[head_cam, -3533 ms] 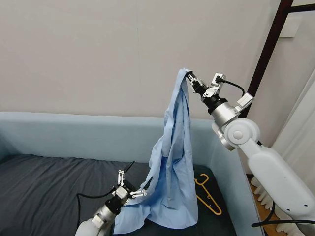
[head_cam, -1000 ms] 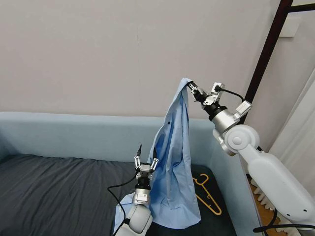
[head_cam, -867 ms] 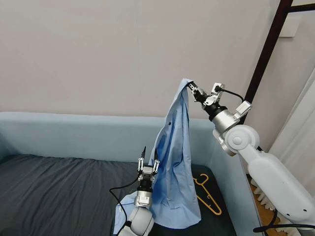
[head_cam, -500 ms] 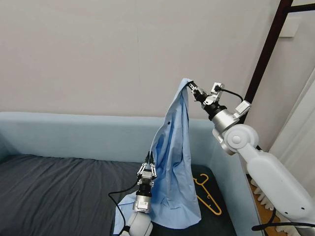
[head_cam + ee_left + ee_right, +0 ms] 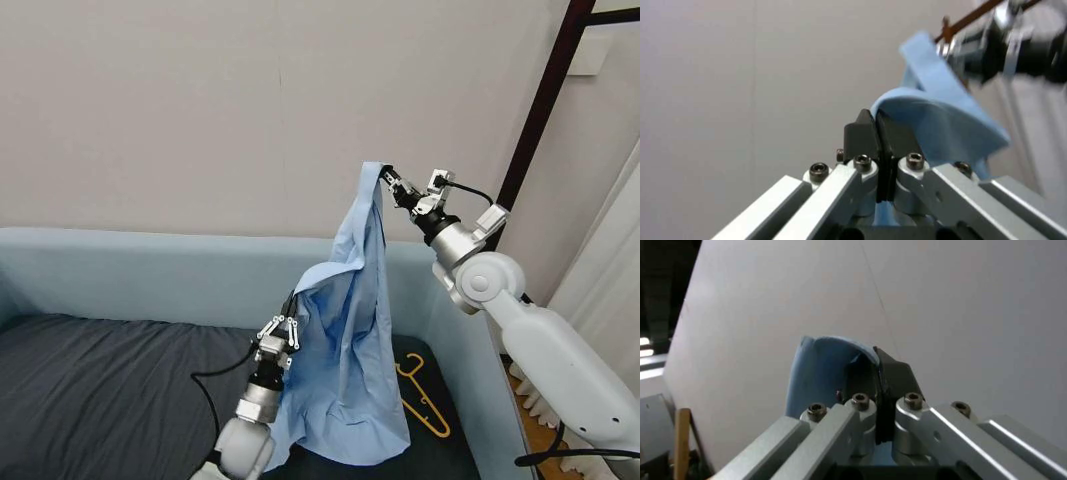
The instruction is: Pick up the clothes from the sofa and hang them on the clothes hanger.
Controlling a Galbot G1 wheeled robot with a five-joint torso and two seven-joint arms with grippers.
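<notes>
— Over the sofa seat (image 5: 100, 390), at the left, what is hard to make out?

— Little. That stretch of dark cushion gives open room up to the left gripper (image 5: 288, 312), whose arm is cut off by the lower edge of the head view. Its 2 fingers are pressed together on a fold of the blue shirt (image 5: 350, 380), about halfway up the cloth. The left wrist view shows the dark pads (image 5: 860, 132) closed, with blue cloth right at them.

— And further right?

— The shirt hangs from the right gripper (image 5: 386, 174), which is clamped on its top edge, high in front of the wall (image 5: 200, 110). The hem reaches down to the seat and hides the cushion behind it. Just beside it a yellow hanger (image 5: 425, 398) lies near the sofa's right end. 1 dark rack post (image 5: 540, 110) runs out past the top edge, apart from the shirt, with open wall between.
</notes>
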